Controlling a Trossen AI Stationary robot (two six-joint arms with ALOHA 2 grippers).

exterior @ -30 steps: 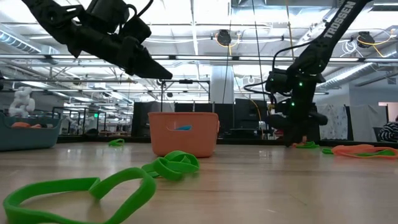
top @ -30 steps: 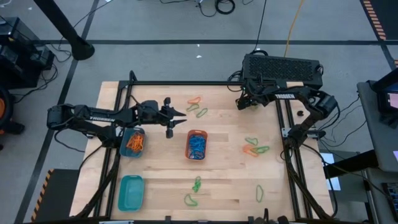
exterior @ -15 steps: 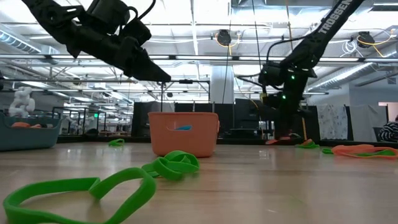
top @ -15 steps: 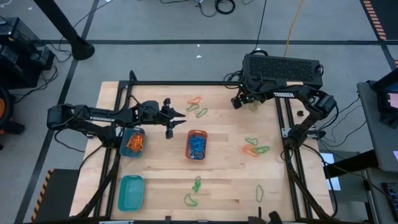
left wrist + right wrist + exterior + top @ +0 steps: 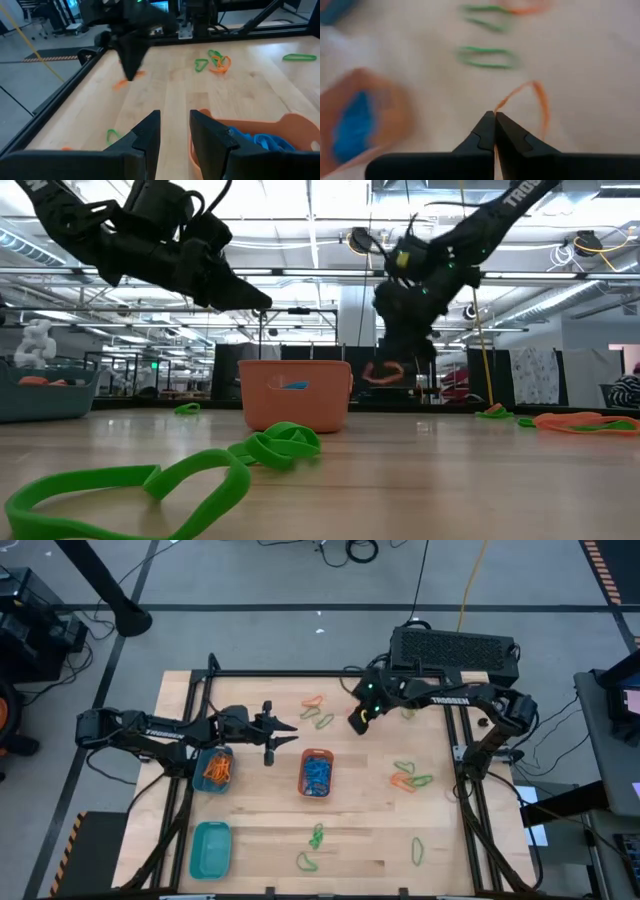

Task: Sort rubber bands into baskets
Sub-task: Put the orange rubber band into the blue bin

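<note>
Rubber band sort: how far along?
Done: orange bands sit in the blue basket and blue bands in the orange basket. The teal basket looks empty. In hand: the right hand is shut on an orange band above the table. The left hand hovers near the orange basket. Left: green and orange bands scattered on the table.

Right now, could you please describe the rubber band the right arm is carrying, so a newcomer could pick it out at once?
Start at the orange rounded plastic basket holding blue bands in mid-table. Above and behind it hangs the right pincer, shut on a thin orange rubber band. Unlike the loops lying flat on the wooden table, this one dangles in the air.
</note>
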